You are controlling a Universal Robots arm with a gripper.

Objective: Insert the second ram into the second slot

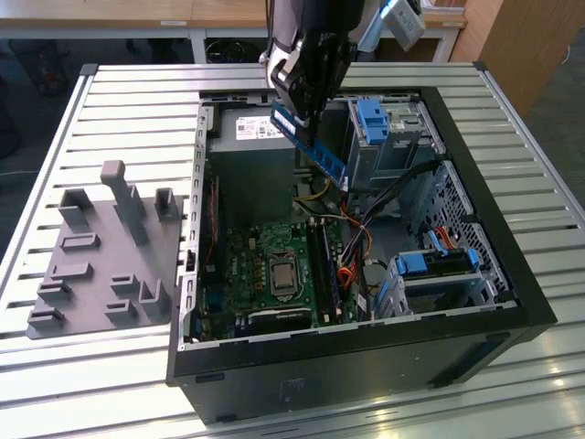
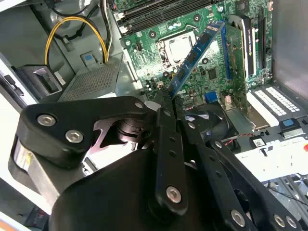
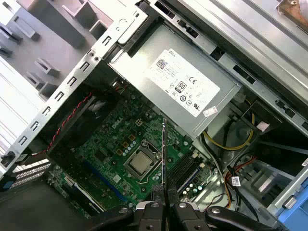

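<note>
Holding second ram [image 1: 315, 144] near its middle in clamped hand [image 1: 300, 96] | tilted over open case [image 1: 366, 366], above motherboard [image 1: 265, 265], clear of slots [image 1: 325, 265] | judged light, stiff, fragile | best gripped on edges, off chips and contacts

A slatted metal table [image 1: 55, 146], wooden desks [image 1: 101, 9] behind.

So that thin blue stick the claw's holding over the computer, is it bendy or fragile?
Probably stiff: the second ram juts straight from the gripper without sagging. Likely light, since a pinch near the middle carries it. Possibly fragile: edge-on in the first wrist view it looks very thin.
</note>
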